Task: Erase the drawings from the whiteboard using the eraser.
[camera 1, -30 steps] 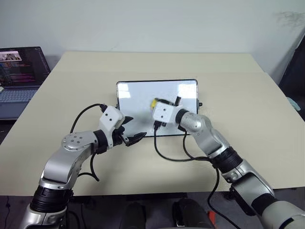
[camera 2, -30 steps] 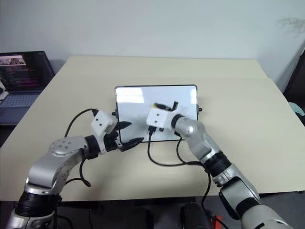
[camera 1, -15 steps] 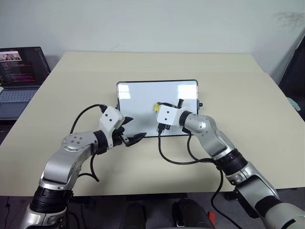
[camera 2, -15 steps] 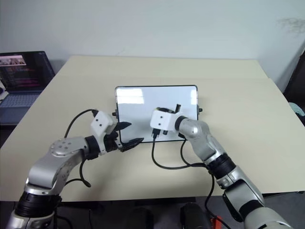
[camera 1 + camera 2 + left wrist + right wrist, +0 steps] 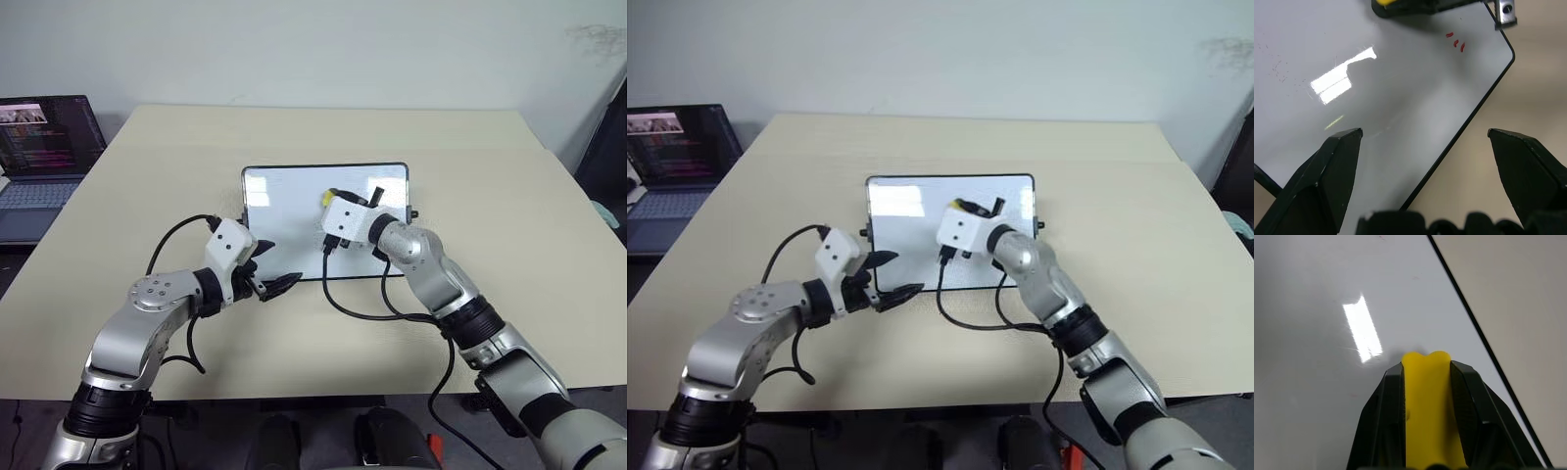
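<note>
The whiteboard lies flat in the middle of the table, glossy white with a thin dark frame. My right gripper hovers over its middle, shut on the yellow eraser, whose front end presses against the board surface. The left wrist view picks up the drawings as short red dashes near a rounded board corner, close to the eraser. At the board's near-left corner my left gripper stands open, its fingers empty and wide apart over the board's edge.
An open laptop sits off the table's left side. A small teal object shows at the far right edge. Black cables loop from both wrists onto the table in front of the board.
My right gripper shifted the eraser slightly farther away and to the right. The left arm has stayed still.
</note>
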Controlling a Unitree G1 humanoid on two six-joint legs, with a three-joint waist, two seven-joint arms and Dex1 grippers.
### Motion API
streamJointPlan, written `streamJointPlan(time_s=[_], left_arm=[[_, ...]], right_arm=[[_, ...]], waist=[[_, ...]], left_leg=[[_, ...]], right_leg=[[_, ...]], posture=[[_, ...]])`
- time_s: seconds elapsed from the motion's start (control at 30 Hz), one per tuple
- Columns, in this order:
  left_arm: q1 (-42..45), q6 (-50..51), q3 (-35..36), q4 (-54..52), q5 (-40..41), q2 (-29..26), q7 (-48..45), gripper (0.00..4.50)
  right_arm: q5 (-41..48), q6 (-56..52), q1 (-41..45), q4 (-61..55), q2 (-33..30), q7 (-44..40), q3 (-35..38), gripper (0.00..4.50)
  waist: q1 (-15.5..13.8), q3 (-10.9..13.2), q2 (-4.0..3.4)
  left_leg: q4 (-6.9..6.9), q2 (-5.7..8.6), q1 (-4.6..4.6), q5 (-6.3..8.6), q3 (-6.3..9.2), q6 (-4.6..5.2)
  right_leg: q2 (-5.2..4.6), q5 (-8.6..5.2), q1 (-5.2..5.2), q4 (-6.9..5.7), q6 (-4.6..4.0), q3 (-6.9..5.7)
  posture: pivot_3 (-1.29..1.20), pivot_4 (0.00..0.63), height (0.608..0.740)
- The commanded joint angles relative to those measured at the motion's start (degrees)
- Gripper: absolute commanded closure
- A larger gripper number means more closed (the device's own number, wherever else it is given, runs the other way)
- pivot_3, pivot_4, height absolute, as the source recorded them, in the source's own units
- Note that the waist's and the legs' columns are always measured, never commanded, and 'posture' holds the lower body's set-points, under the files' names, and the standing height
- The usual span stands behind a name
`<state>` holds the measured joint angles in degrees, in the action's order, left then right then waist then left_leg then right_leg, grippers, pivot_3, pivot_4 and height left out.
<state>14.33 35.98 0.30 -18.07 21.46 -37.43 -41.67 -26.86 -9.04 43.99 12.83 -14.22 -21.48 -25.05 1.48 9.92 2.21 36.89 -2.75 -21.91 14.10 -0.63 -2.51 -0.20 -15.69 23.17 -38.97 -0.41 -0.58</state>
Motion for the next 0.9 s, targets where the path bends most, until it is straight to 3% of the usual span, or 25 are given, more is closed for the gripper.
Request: streamJointPlan(time_s=[0.03, 0.27, 0.47, 0.7, 0.9], left_arm=[[0.33, -0.15, 0.45, -2.49, 0.44, 0.23, 0.36, 0.0], [0.56, -0.32, 0.35, -2.24, 0.34, 0.38, 0.32, 0.0], [1.11, -0.68, 0.15, -1.59, 0.18, 0.43, -0.01, 0.0], [0.44, -2.56, 0.44, -3.09, 1.17, 0.92, -1.49, 0.0], [-1.16, -3.55, 1.47, -5.46, 3.15, 1.13, -2.77, 0.0]], right_arm=[[-0.38, -2.03, -1.04, 2.91, -2.21, -0.8, 1.77, 3.52], [0.85, -4.79, -4.7, -0.4, -3.24, -6.4, 0.82, 3.52], [4.58, -4.86, -4.24, -2.46, 0.2, -3.16, 5.52, 3.52], [22.99, -15.79, -7.72, -17.17, 6.84, -7.63, 17.42, 3.52], [31.92, -20.97, -18.3, -34.46, 0.03, -14.92, 19.68, 3.52]], waist=[[-0.02, 0.0, 0.0], [0.0, -0.02, 0.03], [0.11, -0.01, 0.02], [0.01, 0.08, -0.05], [-0.05, 0.08, -0.05]], left_leg=[[0.0, 0.0, 0.0, 0.0, 0.0, 0.0], [0.0, 0.0, 0.02, 0.0, 0.01, 0.0], [0.0, 0.0, 0.05, 0.0, 0.02, 0.01], [-0.04, -0.09, -0.21, 0.01, 0.04, -0.01], [-0.06, -0.1, -0.82, 0.16, 0.09, -0.09]], right_leg=[[0.0, 0.0, 0.0, 0.01, 0.0, -0.01], [-0.05, 0.0, -0.03, 0.0, 0.0, -0.02], [0.0, 0.0, -0.02, -0.03, 0.0, -0.03], [-0.02, -0.01, 0.14, 0.04, 0.01, -0.04], [-0.17, -0.07, 0.57, 0.09, 0.07, -0.08]], posture=[[0.0, 0.15, 0.74], [0.0, 0.15, 0.74], [0.0, 0.15, 0.74], [0.0, 0.15, 0.74], [0.0, 0.15, 0.74]])
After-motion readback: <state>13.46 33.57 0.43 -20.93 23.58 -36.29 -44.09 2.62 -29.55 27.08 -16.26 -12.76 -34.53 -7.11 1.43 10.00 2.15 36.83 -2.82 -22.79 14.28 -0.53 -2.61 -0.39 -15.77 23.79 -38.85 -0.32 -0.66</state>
